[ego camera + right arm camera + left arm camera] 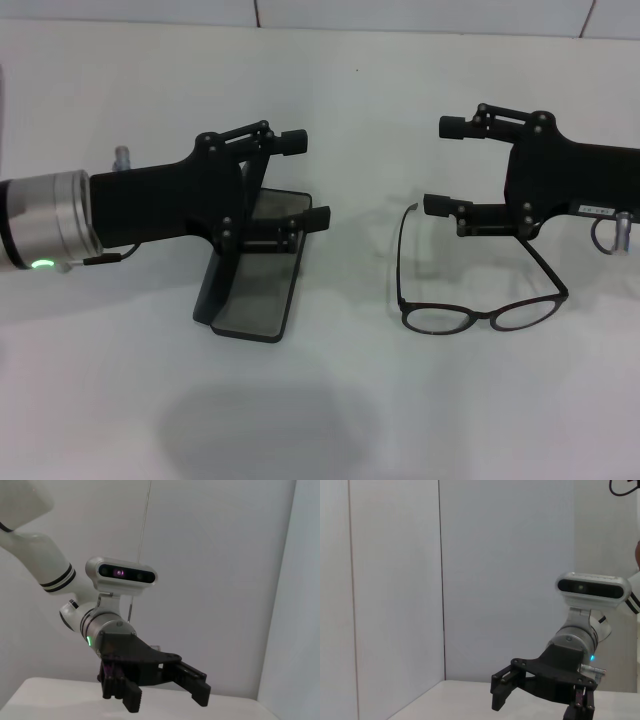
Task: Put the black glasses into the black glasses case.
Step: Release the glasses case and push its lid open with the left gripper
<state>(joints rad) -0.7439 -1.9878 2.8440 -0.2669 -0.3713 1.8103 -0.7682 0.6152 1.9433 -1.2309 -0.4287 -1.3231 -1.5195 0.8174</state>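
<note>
The black glasses (437, 319) lie on the white table at the right, lenses toward me and both temple arms unfolded and pointing away. The black glasses case (255, 295) lies open at centre-left, its grey lining showing, its far end hidden under my left gripper. My left gripper (303, 180) hovers open and empty over the case's far end. My right gripper (443, 166) is open and empty above the far tips of the temple arms. The right wrist view shows the left gripper (167, 702) from afar, and the left wrist view shows the right gripper (540, 705). Neither wrist view shows the glasses or the case.
The white table (330, 420) runs to a white tiled wall (400, 12) at the back. A bare strip of table separates the case from the glasses. White wall panels (395, 580) fill the wrist views.
</note>
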